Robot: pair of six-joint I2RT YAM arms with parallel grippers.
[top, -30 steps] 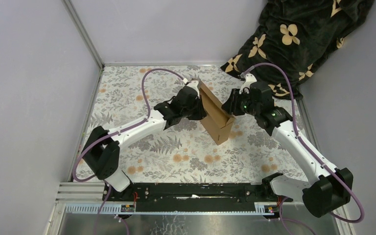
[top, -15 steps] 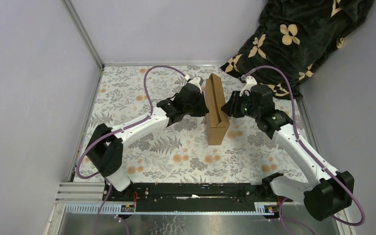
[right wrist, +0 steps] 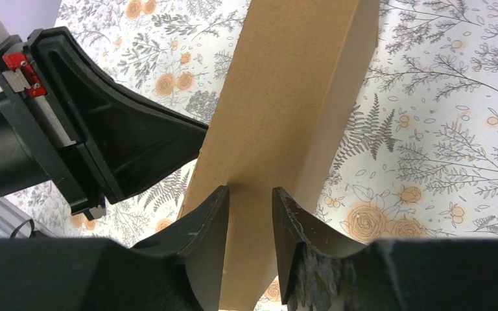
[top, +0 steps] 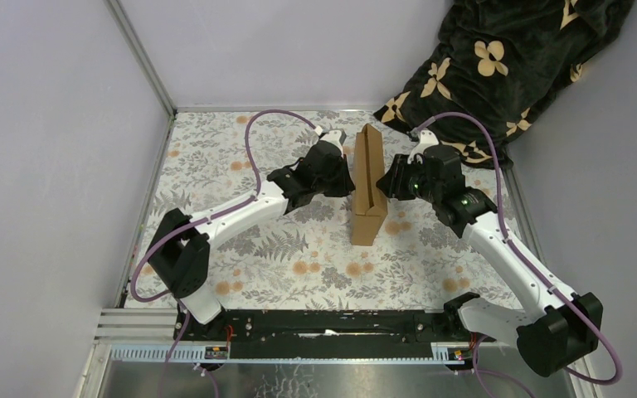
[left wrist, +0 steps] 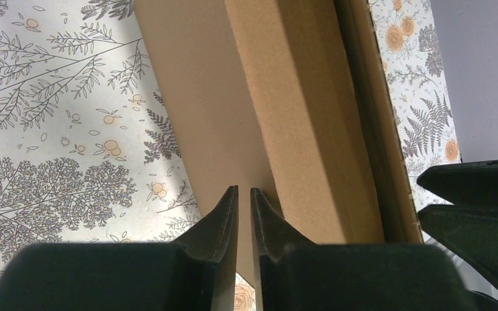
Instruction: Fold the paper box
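Boxed in by plain lilac-grey walls [top: 50, 166] at left and back, joined by a thin metal corner strip [top: 143, 58]. Pale print of grey ferns and orange blossoms all over the desk [top: 216, 166]. Dark blanket [top: 506, 58] with beige flower motifs heaped at the far right corner. Ribbed aluminium rail [top: 133, 323] along the near edge.

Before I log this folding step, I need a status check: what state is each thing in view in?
paper box: folded up, standing on its narrow edge.
left gripper: jaws nearly closed, fingertips against the outside of the box.
right gripper: jaws part open, both fingertips at the box's outer face; gripping nothing.
blanket: bunched up in the far right corner.
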